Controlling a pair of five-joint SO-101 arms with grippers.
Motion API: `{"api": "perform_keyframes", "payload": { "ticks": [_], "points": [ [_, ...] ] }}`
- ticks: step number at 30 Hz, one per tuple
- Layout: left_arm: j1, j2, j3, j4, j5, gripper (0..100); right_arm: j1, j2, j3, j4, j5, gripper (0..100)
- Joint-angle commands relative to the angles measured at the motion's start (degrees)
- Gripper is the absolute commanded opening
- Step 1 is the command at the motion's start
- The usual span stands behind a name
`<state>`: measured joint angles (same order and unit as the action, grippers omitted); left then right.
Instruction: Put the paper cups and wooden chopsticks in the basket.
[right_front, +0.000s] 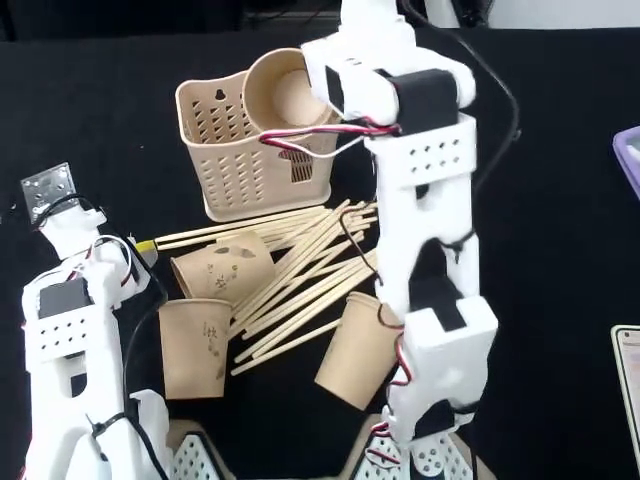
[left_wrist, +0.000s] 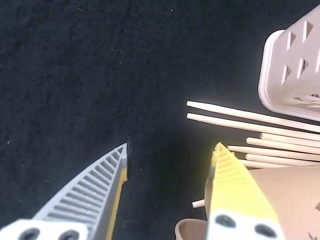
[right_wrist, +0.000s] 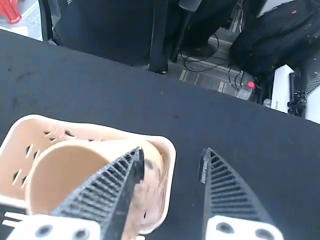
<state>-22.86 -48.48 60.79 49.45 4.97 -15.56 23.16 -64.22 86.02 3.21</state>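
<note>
From where I stand, the right gripper (right_wrist: 171, 157) hangs over the basket (right_front: 235, 165) with its two black ribbed fingers (right_wrist: 110, 190) spread wide and nothing between them. One finger sits above the mouth of the paper cup (right_front: 285, 95) already in the basket. The other is out past the basket's rim, over the black cloth table (right_front: 560, 250). That cup is plain brown paper, smooth inside, tipped so its round mouth faces up and outward. The basket is cream plastic with rounded corners and walls pierced by rows of small slots.

The left gripper (left_wrist: 170, 150) is low over the cloth, well open and holding nothing. Its grey finger (left_wrist: 95, 190) and yellow finger (left_wrist: 232, 180) are both ridged wedges. The yellow one is right by the side of a brown cup; I cannot tell whether it touches.

The wooden chopsticks (right_front: 300, 265) lie in a loose fan of pale, thin round sticks on the cloth just in front of the basket. Three more paper cups lie on their sides around them: a patterned cup (right_front: 222, 265) against the sticks, a second cup (right_front: 195, 345) just below it, and a third cup (right_front: 358, 350) beside the right arm.
</note>
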Motion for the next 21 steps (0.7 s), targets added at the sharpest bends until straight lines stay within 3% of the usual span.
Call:
{"api": "perform_keyframes", "payload": {
  "ticks": [1,10,21],
  "points": [
    [-0.7,-1.5,-0.4,-0.4,0.7,26,1.0,2.9,-1.5,-2.8,0.4,18.8],
    [-0.7,-1.6,-0.4,-0.4,0.6,26,1.3,4.4,-4.4,-1.9,2.0,18.7],
    [-0.7,-1.6,-0.4,-0.4,0.7,26,1.4,4.4,-20.0,7.3,1.8,18.7]
  ]
}}
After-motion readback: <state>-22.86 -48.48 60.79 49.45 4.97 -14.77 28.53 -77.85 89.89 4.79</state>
